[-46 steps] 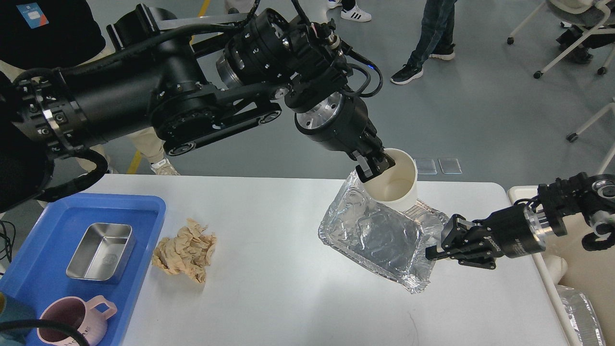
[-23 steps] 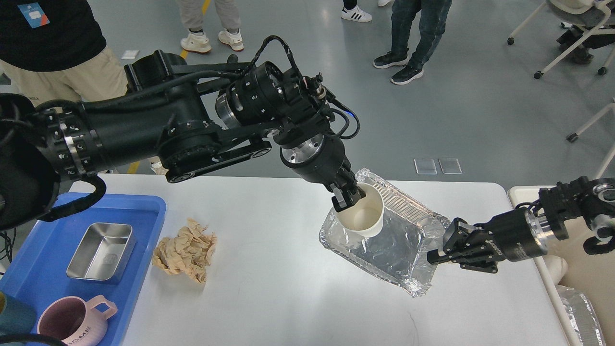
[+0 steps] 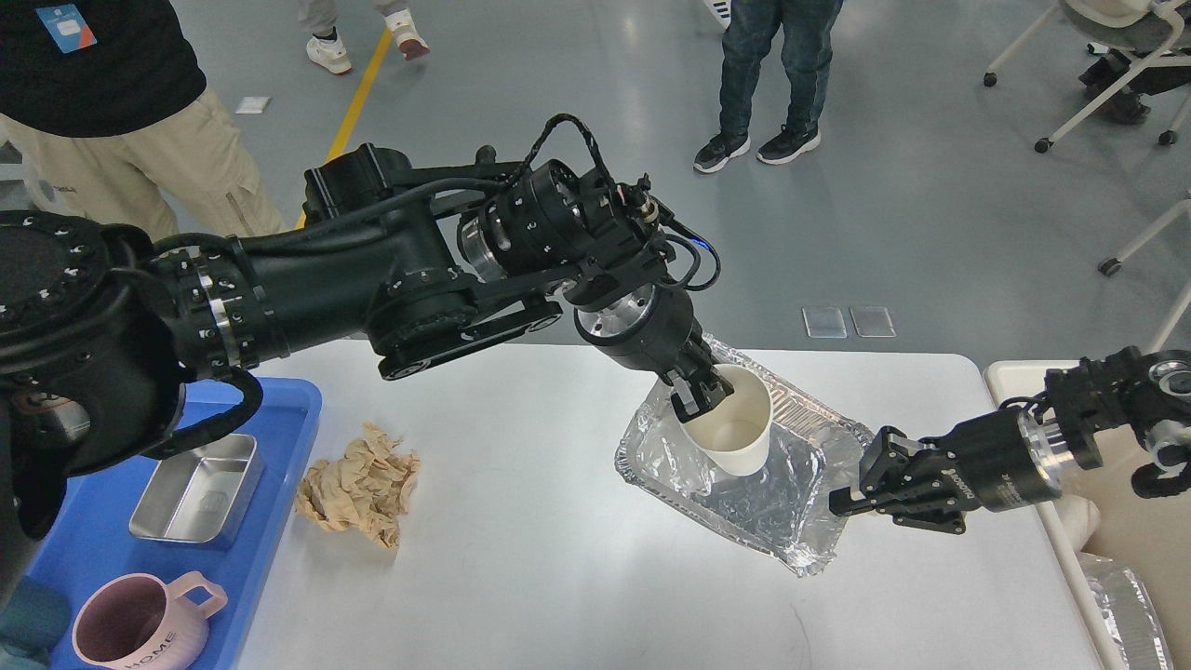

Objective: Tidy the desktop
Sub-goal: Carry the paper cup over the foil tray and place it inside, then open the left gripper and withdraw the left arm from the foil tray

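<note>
Head view: the big white desktop [image 3: 558, 558] fills the middle. Above it, right of center, hangs a shiny foil tray [image 3: 744, 484]. The left gripper [image 3: 700, 398] pinches a white paper cup [image 3: 730, 430] over that tray. The right gripper [image 3: 861, 489] squeezes the tray's right edge.

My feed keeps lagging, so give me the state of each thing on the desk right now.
Paper cup: upright, empty, pinched at rim by left gripper, inside foil tray.
Foil tray: tilted, edge held by right gripper.
Crumpled paper: loose on desktop.
Steel box: empty, on blue tray.
Pink mug: upright, on blue tray.
</note>
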